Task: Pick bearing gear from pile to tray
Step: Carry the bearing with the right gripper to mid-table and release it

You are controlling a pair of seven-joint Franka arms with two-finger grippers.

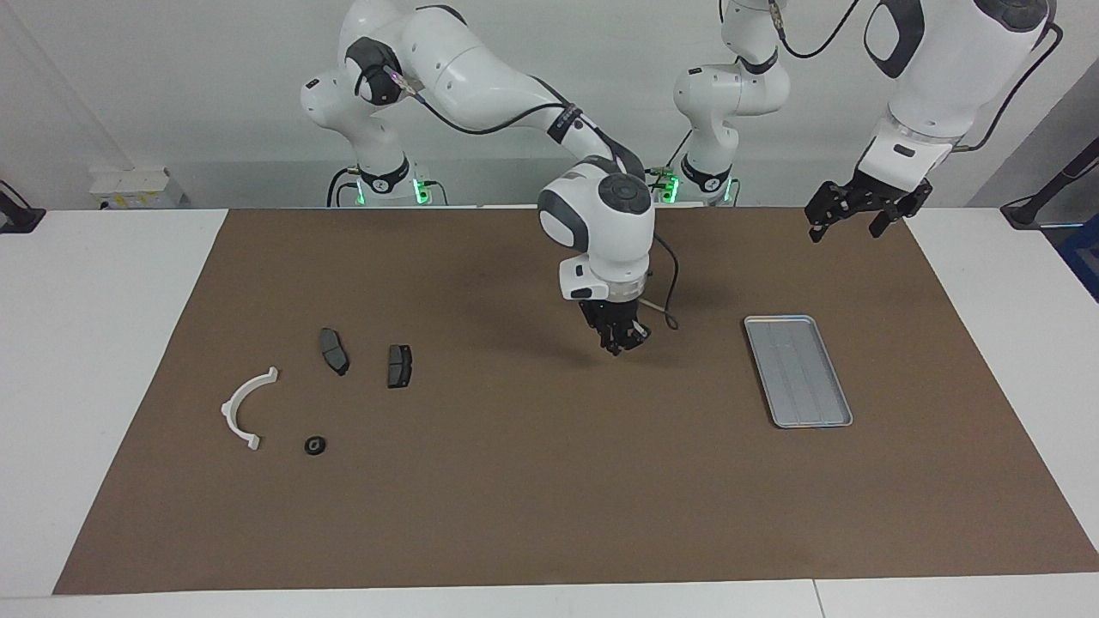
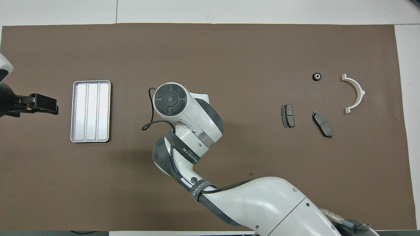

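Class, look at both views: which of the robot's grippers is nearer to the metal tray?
The left gripper is nearer; the right one hangs over the mat farther from the tray, toward the pile. The left gripper waits raised beside the tray's long side, near the middle of the mat's short edge.

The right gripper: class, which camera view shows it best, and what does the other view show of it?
The facing view. There the right gripper hangs in plain sight over bare mat, between the pile and the tray. In the overhead view the arm's own wrist housing covers it, so nothing of the gripper shows.
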